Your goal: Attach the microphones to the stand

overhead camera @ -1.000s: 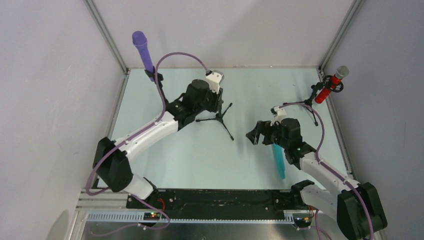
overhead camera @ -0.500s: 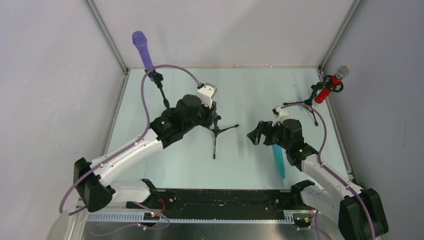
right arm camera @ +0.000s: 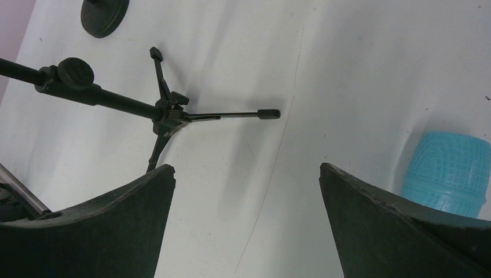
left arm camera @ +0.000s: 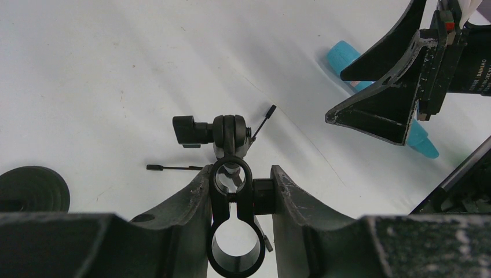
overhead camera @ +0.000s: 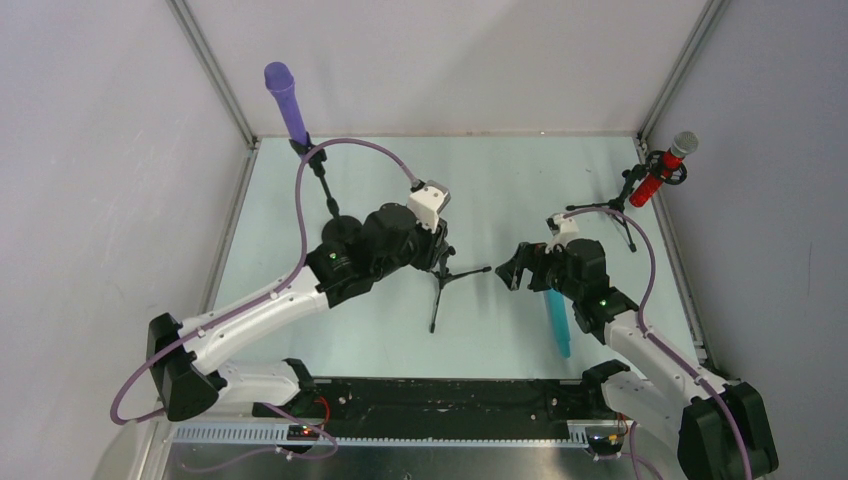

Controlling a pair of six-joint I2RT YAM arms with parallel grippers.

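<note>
Lying teal microphone (overhead camera: 557,322): is resting flat on the table (overhead camera: 520,180), partly under the right arm (overhead camera: 640,345).
Right gripper (overhead camera: 513,268): is hanging with jaws spread wide, holding nothing, beside the teal head.
Left gripper (overhead camera: 435,254): is clenching the tripod stand (overhead camera: 440,280) by its clip mount.
Purple microphone (overhead camera: 286,102): is sitting in the far-left stand (overhead camera: 325,190).
Red microphone (overhead camera: 660,175): is sitting in the far-right stand (overhead camera: 628,190).
</note>
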